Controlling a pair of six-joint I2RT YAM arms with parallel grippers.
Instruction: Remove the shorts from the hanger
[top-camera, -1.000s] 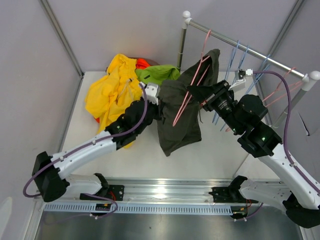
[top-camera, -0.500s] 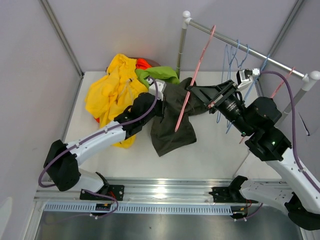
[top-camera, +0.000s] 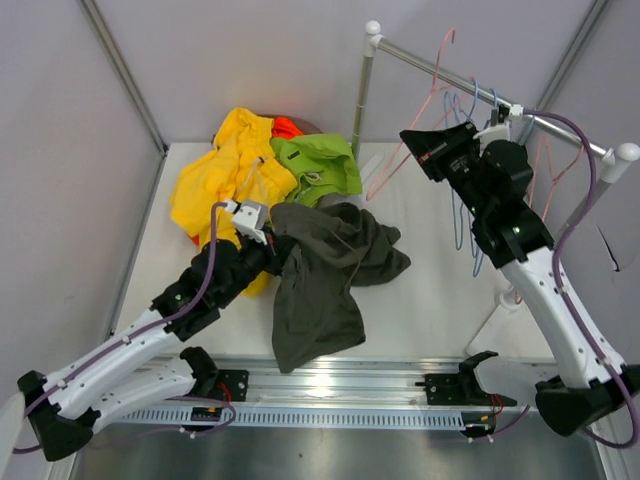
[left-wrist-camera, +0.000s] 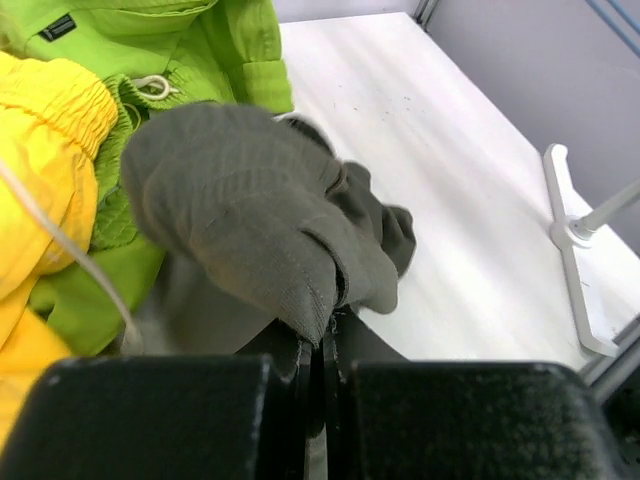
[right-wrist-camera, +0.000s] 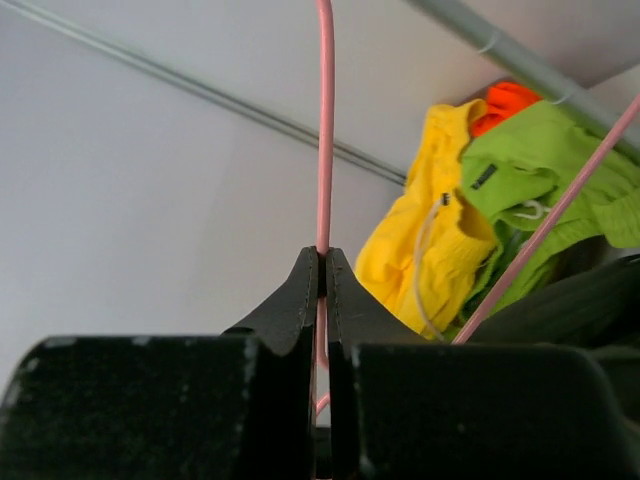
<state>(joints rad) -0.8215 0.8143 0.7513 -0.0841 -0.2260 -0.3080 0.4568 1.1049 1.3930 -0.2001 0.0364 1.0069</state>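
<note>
My left gripper (left-wrist-camera: 322, 340) was pinched tight on a fold of the olive shorts (top-camera: 325, 270). They hung from that gripper over the middle of the table (top-camera: 440, 300), free of the pink hanger (right-wrist-camera: 324, 120). My right gripper (right-wrist-camera: 322, 265) was clamped on that hanger's wire, up at 2 o'clock near the rail (top-camera: 430, 65). The yellow shorts (top-camera: 225, 180), green shorts (top-camera: 320, 160) and orange shorts (top-camera: 285, 126) were heaped at 11 o'clock, with the green pair touching the olive.

Shorts (top-camera: 322, 268) hang from left gripper above table (top-camera: 432, 300), left of rack (top-camera: 361, 95).
</note>
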